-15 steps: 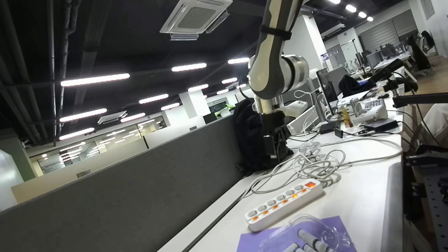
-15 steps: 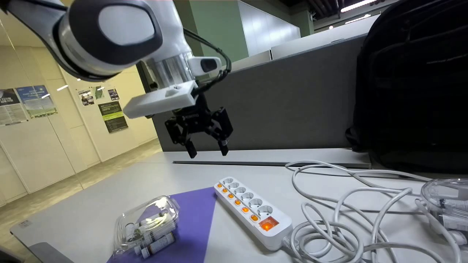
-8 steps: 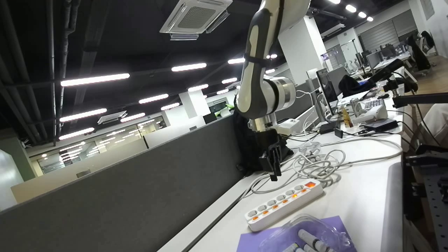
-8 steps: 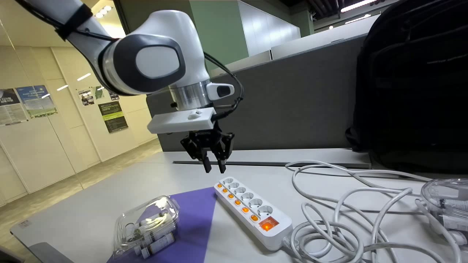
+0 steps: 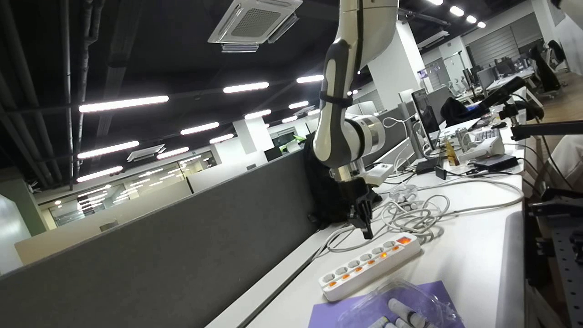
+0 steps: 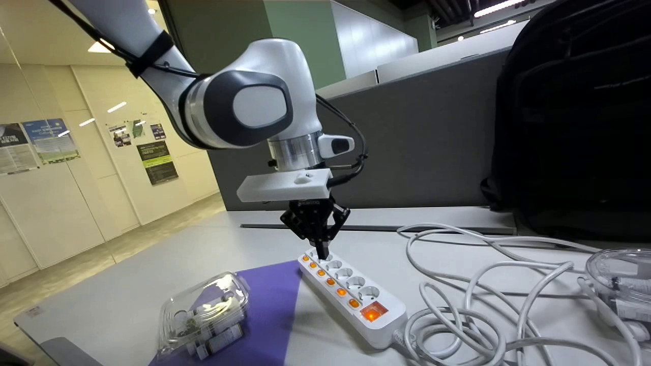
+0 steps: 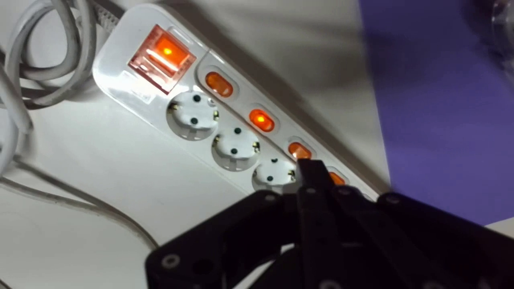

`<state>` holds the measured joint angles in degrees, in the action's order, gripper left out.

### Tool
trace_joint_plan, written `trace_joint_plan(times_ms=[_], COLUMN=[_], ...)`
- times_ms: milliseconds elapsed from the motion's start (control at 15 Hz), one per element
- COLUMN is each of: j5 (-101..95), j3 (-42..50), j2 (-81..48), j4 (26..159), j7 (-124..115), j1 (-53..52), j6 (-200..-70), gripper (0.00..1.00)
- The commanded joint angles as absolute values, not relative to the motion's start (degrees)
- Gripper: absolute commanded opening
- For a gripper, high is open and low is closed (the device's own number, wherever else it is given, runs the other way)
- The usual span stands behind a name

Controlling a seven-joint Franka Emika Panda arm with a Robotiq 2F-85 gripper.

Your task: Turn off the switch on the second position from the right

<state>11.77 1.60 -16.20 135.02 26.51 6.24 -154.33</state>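
Your tool is pressed together; line it up over the lit switch, 2nd in from the large rocker, then push 1 end straight down.

We find the oval orange switch lit. In the wrist view, we locate it second from its row's upper-left end.

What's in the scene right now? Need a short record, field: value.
device: long white plastic multi-socket power strip on a white table
target: small orange oval rocker switch, second small one from the large orange rectangular switch
target state: lit, so not switched off yet
end effector: black two-finger gripper, shut, above the strip, not touching it
nearby: flat purple sheet; clear plastic box partly over it; coiled white cable
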Motion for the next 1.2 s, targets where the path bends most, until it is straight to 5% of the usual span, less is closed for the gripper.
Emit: trace_joint_plan(times_ms=[0,1133], j5=[4.71,4.79], j3=[3.52,0.69], j2=[-17.67,-21.71], j4=[133.43,137.36], j7=[20.88,18.69], j1=[6.72,9.31], j6=[-154.01,-166.95], gripper=[0.0,0.0])
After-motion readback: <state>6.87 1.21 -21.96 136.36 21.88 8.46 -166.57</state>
